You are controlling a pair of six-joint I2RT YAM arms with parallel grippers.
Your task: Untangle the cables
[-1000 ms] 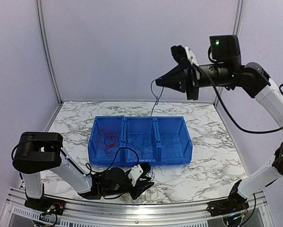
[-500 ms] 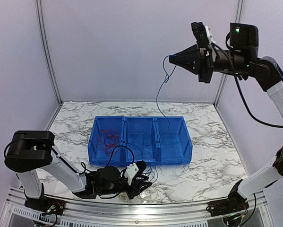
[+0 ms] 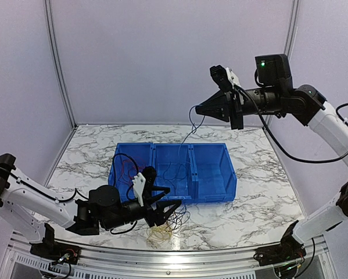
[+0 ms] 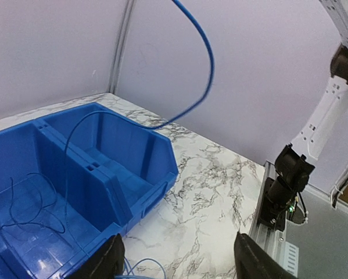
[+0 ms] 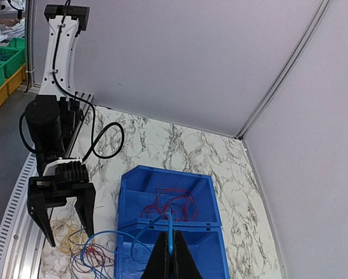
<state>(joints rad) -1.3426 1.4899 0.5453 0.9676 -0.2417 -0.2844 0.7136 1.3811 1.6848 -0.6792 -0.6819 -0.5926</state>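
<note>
From above, the right tool point(image 3: 198, 108) pinches the blue cable point(image 3: 190, 123) high so its slack hangs clear over the bin point(image 3: 214, 187) below, though lower than a moment ago. Left wrist: the left tool point(image 4: 179, 258) gapes wide and empty, far wider than before. Right wrist: jaws clamped on that cable, with loose cables point(image 5: 86, 253) beneath the left tool.

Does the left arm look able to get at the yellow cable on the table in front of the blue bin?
Probably yes: the left hand is open and well above the yellow cable, with nothing blocking the way.
</note>
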